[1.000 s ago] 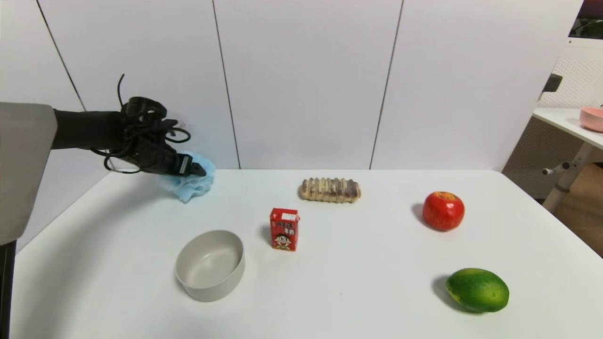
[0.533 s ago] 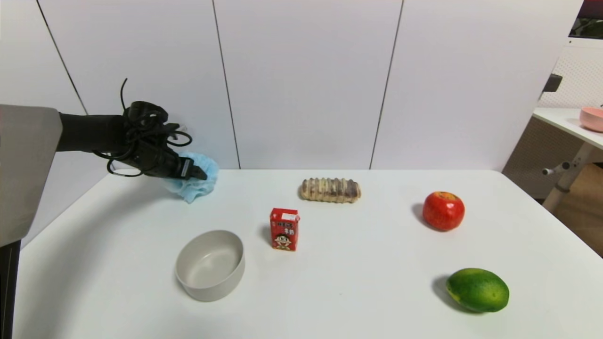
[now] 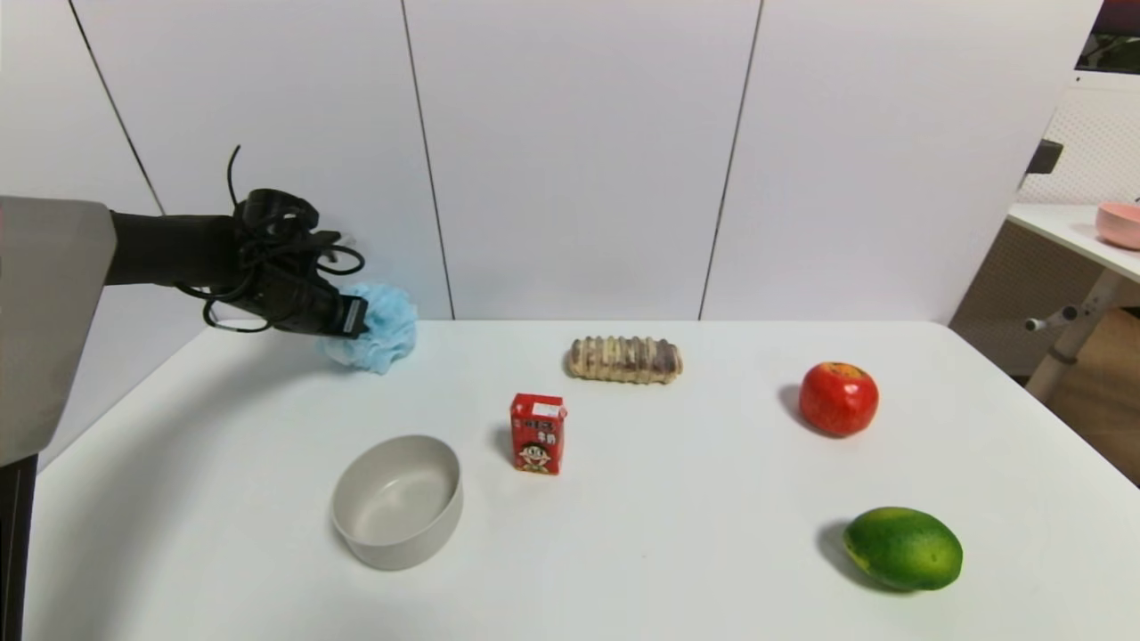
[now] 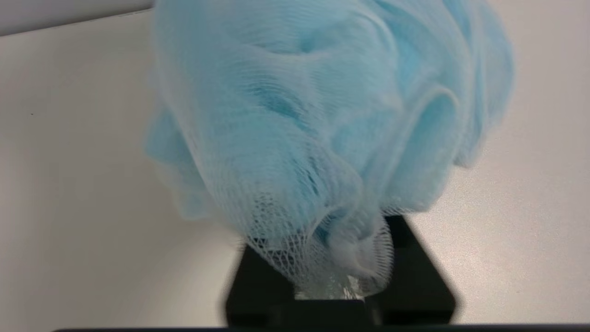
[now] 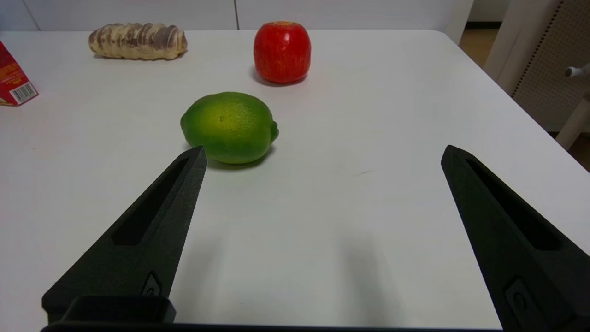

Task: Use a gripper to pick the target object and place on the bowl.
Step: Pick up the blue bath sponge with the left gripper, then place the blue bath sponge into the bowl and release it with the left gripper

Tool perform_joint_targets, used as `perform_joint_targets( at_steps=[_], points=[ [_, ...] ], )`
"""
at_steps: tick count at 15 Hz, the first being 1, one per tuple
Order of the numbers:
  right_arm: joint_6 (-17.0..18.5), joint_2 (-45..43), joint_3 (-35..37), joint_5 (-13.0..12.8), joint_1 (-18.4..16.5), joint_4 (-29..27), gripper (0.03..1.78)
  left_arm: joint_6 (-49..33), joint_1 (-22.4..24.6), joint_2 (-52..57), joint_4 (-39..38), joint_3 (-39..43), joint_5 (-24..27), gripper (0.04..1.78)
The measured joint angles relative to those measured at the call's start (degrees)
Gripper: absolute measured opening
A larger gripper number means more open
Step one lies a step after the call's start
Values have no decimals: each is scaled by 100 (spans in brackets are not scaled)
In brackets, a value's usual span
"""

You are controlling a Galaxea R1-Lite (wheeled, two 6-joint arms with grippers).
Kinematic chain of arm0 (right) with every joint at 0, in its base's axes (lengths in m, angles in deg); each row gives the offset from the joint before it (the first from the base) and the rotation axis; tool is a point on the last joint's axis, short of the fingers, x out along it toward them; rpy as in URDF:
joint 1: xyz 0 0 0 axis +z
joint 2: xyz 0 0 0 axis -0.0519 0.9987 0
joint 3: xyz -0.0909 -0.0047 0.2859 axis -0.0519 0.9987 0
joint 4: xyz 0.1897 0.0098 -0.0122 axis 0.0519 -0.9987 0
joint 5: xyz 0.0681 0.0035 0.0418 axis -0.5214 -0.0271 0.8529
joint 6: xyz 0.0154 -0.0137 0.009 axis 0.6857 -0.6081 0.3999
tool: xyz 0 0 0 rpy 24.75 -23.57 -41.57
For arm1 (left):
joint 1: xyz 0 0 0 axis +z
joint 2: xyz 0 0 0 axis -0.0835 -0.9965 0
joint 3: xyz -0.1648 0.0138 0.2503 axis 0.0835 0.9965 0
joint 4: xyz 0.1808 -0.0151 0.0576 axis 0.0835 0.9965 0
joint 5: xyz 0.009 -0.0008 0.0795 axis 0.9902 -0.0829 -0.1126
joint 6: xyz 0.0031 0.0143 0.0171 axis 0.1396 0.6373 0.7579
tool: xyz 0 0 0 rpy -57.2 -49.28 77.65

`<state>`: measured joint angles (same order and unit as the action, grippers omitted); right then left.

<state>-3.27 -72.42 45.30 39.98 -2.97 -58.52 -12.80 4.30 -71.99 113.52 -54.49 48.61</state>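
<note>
The left claw is clamped on the light-blue bath pouf, still resting on the counter at its far left, roughly eleven o'clock from the grey-white bowl and well apart from it; the left wrist view shows mesh bunched between the black fingers, the ruffles billowing out beyond them. It looks feather-light, soft and springy, so it will squash rather than slip; a deep bite into the gathered core seems safer than a pinch on loose frills, which could pull free. The right claw hangs spread wide and empty, a green fruit near its eleven o'clock.
</note>
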Motion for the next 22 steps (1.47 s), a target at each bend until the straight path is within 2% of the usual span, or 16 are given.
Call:
perform_joint_targets(
  at_steps=[10,14,18,22],
  points=[
    [0,0,0,2,0,0,175,-24,5,1093,9,789,0,26],
    [5,0,0,2,0,0,175,-15,5,2169,5,1631,2,26],
    [2,0,0,0,0,0,175,13,-26,3563,-5,2855,4,26],
    [0,0,0,2,0,0,175,33,-260,4834,-11,3989,9,26]
  ],
)
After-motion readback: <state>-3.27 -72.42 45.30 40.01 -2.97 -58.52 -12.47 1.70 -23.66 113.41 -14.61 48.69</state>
